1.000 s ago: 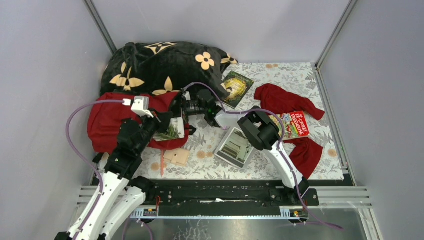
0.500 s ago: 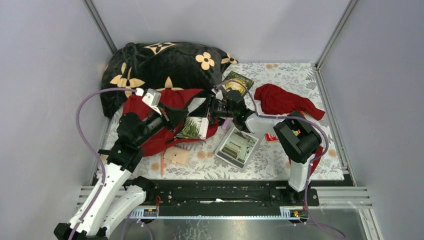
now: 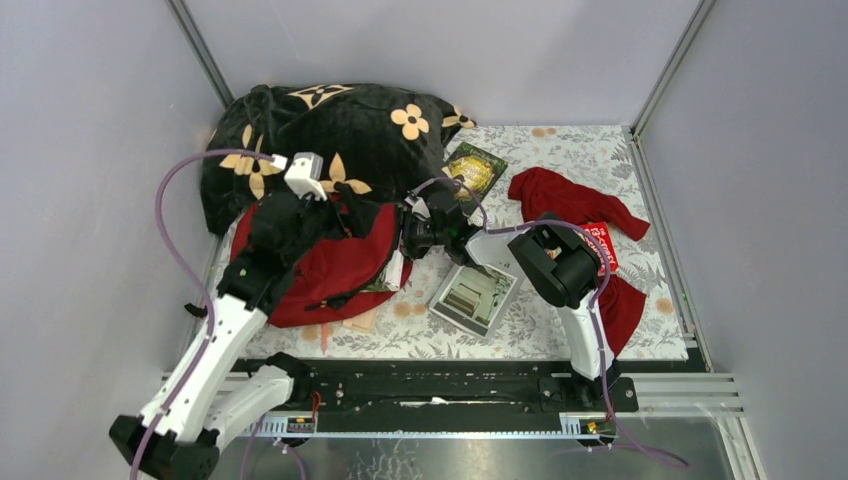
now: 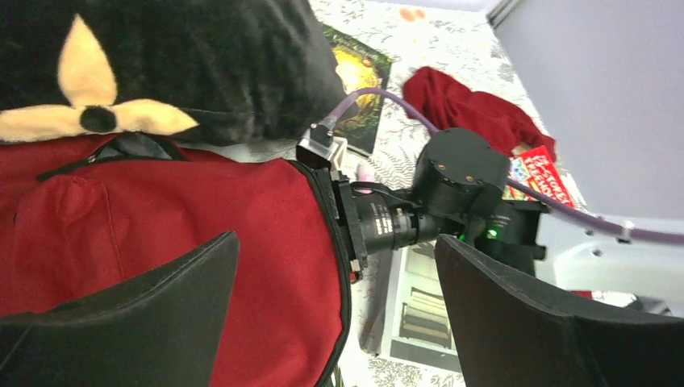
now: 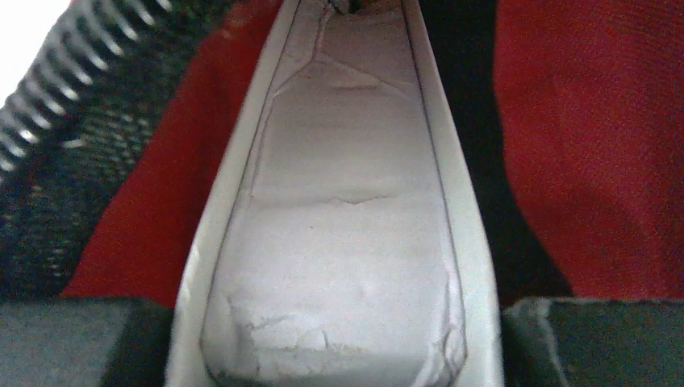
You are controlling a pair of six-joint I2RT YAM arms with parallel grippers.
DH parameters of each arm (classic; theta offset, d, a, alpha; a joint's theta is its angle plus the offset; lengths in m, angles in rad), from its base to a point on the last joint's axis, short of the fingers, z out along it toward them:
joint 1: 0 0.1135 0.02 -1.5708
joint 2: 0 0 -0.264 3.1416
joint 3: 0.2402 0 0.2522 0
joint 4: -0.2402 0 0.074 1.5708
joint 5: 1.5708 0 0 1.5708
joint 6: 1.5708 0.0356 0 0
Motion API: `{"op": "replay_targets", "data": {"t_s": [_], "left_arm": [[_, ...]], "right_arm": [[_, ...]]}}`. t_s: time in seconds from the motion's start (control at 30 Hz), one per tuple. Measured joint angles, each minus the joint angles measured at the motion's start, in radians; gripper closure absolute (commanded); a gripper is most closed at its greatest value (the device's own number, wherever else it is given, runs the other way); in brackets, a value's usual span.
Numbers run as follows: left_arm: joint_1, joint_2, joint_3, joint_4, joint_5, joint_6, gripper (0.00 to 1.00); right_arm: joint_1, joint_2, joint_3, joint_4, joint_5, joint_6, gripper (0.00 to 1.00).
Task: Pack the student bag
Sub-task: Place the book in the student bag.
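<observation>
The dark-red student bag (image 3: 330, 270) lies left of the table's centre, partly under the black blanket. My left gripper (image 3: 345, 222) hovers over its top, jaws wide open with nothing between them; in the left wrist view its fingers (image 4: 121, 314) frame the bag's red fabric (image 4: 161, 234) and black zipper edge. My right gripper (image 3: 405, 250) reaches into the bag's right side, shut on a white book (image 3: 395, 272). In the right wrist view the book's page edge (image 5: 339, 201) runs away between the jaws (image 5: 339, 318), with the bag's red fabric (image 5: 589, 145) on either side.
A black flowered blanket (image 3: 330, 130) lies at the back left. A green book (image 3: 472, 172), a picture-cover book (image 3: 475, 297), a red garment (image 3: 570, 205) and a red booklet (image 3: 600, 245) lie to the right. A wooden piece (image 3: 360, 320) and an orange pencil (image 3: 325, 330) lie near the front.
My left gripper has let go of the bag's opening, opened wide and drawn back. The right gripper has lowered the white book in the bag, whose flap now covers most of it.
</observation>
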Motion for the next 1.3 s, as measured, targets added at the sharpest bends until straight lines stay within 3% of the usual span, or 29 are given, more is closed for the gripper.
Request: {"op": "replay_targets", "data": {"t_s": [0.23, 0.6, 0.8, 0.93, 1.1, 1.3], "left_arm": [[-0.044, 0.190, 0.174, -0.153, -0.095, 0.012, 0.01], [-0.258, 0.312, 0.132, -0.260, -0.292, -0.042, 0.01], [-0.272, 0.384, 0.087, -0.263, -0.345, -0.053, 0.16], [-0.275, 0.408, 0.094, -0.284, -0.409, -0.038, 0.35], [-0.288, 0.426, 0.116, -0.306, -0.438, -0.023, 0.99], [-0.272, 0.457, 0.289, -0.455, -0.548, -0.013, 1.00]], "right_arm": [[0.004, 0.000, 0.048, -0.048, 0.003, -0.026, 0.70], [0.004, 0.000, 0.054, -0.060, 0.003, -0.027, 0.67], [0.004, 0.000, 0.055, -0.063, 0.003, -0.027, 0.67], [0.004, 0.000, 0.055, -0.063, 0.003, -0.026, 0.66], [0.006, 0.002, 0.055, -0.056, 0.010, -0.013, 0.66], [0.010, 0.002, 0.056, -0.056, 0.006, -0.013, 0.66]]}}
